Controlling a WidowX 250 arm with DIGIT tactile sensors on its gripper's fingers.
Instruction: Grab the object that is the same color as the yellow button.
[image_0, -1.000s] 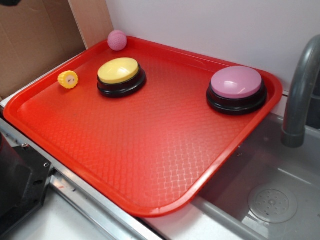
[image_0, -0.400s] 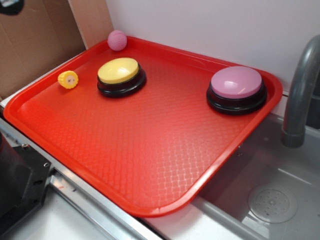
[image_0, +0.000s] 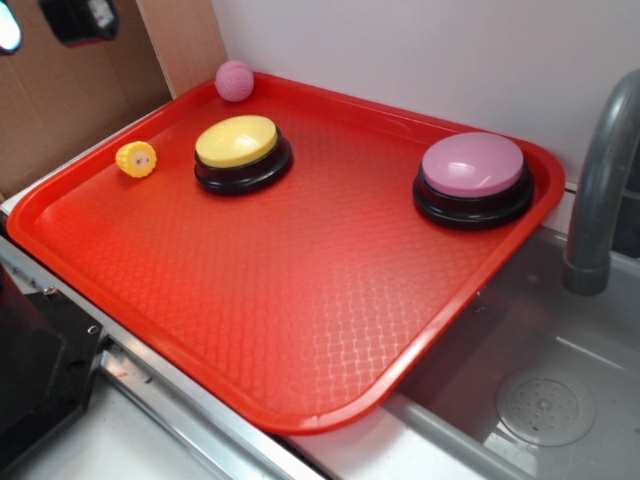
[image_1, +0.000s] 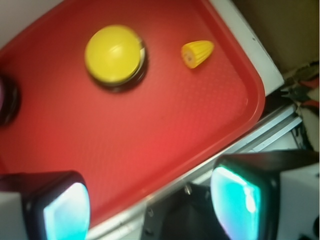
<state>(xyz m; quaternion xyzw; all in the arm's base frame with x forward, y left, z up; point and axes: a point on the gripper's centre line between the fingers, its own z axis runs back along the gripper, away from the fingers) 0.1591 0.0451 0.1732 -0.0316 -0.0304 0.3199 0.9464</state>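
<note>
Now my claw (image_1: 150, 200) has come into view up high at the far corner, its two fingers wide apart and holding nothing, while the little corn (image_0: 136, 159) sits untouched on the red tray (image_0: 300, 300) beside the yellow button (image_0: 238, 141), so I must go down to it.

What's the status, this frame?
Pincer open, empty, high over tray's left side. Toy corn untouched beside yellow button. Path unobstructed.

In the exterior view the gripper (image_0: 60, 20) is cut off by the top edge, so its jaws cannot be read. The wrist view is blurred, and the pink button (image_1: 6, 97) is cropped at its left edge. The faucet (image_0: 605, 190) runs off the right side.
</note>
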